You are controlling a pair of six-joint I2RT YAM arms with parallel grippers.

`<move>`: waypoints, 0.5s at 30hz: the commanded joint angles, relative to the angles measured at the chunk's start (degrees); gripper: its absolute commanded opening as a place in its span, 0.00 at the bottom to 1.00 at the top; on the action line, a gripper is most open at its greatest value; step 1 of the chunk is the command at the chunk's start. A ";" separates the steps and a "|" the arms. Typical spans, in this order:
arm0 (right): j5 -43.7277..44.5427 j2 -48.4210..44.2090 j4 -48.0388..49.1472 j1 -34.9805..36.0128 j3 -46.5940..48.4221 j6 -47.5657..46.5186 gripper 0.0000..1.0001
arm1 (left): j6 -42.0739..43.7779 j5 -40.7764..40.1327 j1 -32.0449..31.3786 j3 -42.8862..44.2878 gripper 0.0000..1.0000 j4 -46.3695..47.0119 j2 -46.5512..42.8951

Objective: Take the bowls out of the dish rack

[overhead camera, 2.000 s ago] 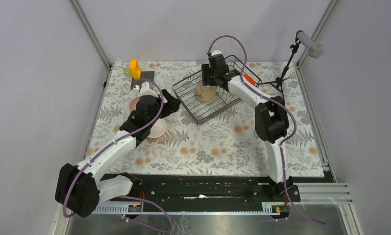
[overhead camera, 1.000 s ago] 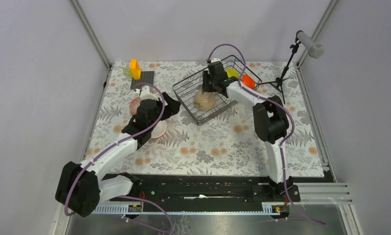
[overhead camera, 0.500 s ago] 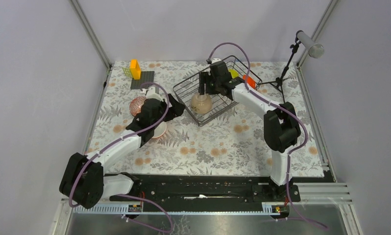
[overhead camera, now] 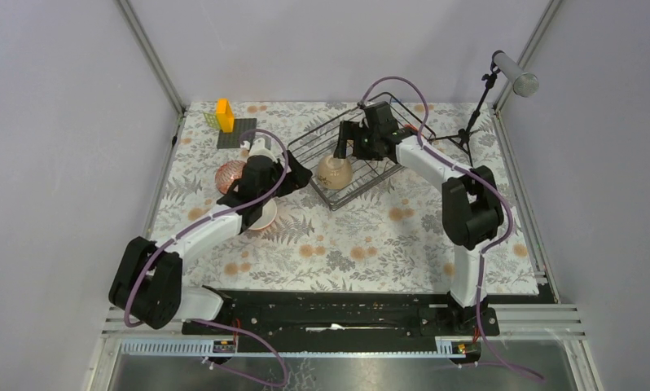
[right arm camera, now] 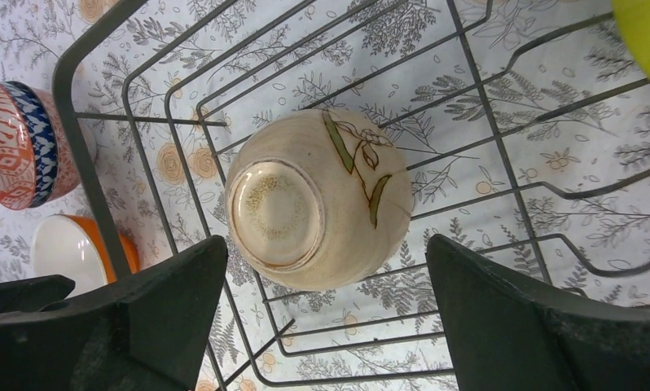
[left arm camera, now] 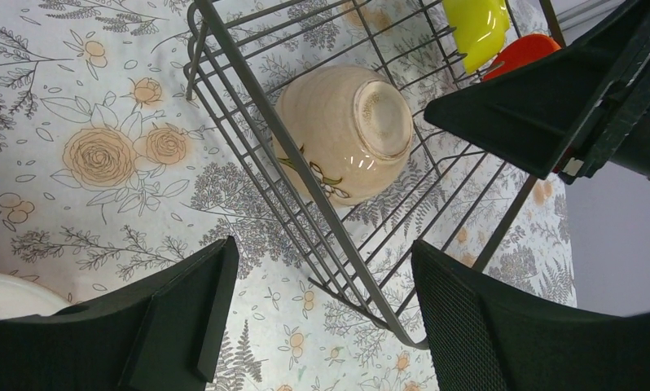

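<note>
From above, the left gripper sits at the outer side of the dish rack. The right gripper hangs inside it, just over the beige bowl. How far either pair of fingers is spread cannot be told from here. Behind the left fingers, on the floral worktop, are a pink-red patterned bowl and a white-lined orange bowl.

The left wrist view shows the left gripper spread wide and holding nothing. The rack's wires lie straight ahead, between the fingers. Beyond the wires the beige bowl lies tipped, foot ring showing. Farther off are a yellow-green bowl and an orange bowl (neither is clear from above).

The right wrist view shows the right gripper also wide open and empty. The beige bowl is centred between the fingers, and contact cannot be told. Outside the rack wall, past one finger, are the patterned bowl and the orange bowl.
</note>
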 commanded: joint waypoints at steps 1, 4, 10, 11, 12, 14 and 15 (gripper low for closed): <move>-6.32 2.62 3.26 -0.58 -0.96 4.53 0.99 | -1.03 1.17 0.74 3.13 0.82 2.55 1.64; -6.25 4.40 3.95 -0.82 -1.15 5.84 0.96 | -2.46 2.68 1.77 3.91 0.81 3.01 3.38; -9.03 7.13 6.33 -0.81 -1.31 8.15 0.98 | -4.66 5.87 3.53 5.10 0.79 4.56 7.21; -9.12 7.48 6.63 -0.83 -1.38 8.55 0.99 | -4.67 6.14 3.62 5.42 0.78 4.72 7.86; -9.07 7.81 6.69 -0.85 -1.26 8.89 1.00 | -4.72 5.93 3.63 5.89 0.77 4.59 8.63; -8.67 8.36 6.67 -0.84 -1.24 9.70 1.00 | -4.63 5.49 3.63 7.30 0.75 3.26 10.38; -8.62 8.64 6.71 -0.86 -1.29 9.91 1.00 | -4.40 5.56 3.63 8.25 0.72 2.44 11.35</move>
